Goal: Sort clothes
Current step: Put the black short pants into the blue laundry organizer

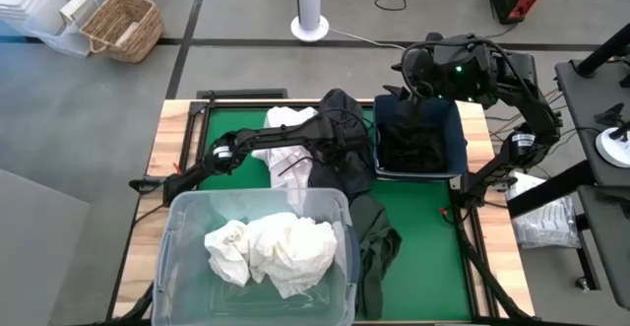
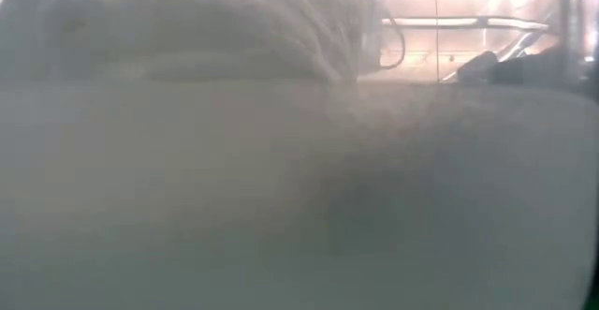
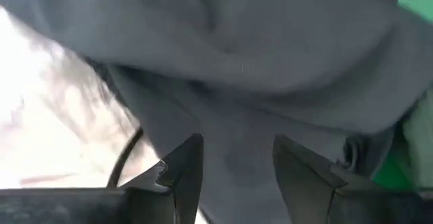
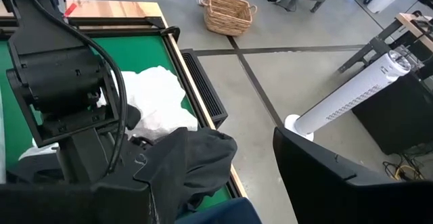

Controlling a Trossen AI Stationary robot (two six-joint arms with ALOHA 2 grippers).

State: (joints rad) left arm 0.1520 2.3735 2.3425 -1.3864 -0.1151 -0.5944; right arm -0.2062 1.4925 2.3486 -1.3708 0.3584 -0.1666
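Note:
A dark garment lies heaped on the green mat, beside a white garment toward the far edge. My left gripper points down over the dark heap, and its open fingers straddle grey-black cloth. An olive garment lies toward the near edge, right of the clear tub, which holds white clothes. The dark blue bin holds dark clothes. My right gripper hangs open and empty, high over the bin. My left gripper comes at the dark garment from above, pointing down, with cloth showing in the gap between its fingers. I cannot tell whether the fingertips touch the cloth.
The clear tub fills the low view and blocks it. Off the table on the floor stand a wicker basket and a white tower fan. Bare green mat shows near the table's right front.

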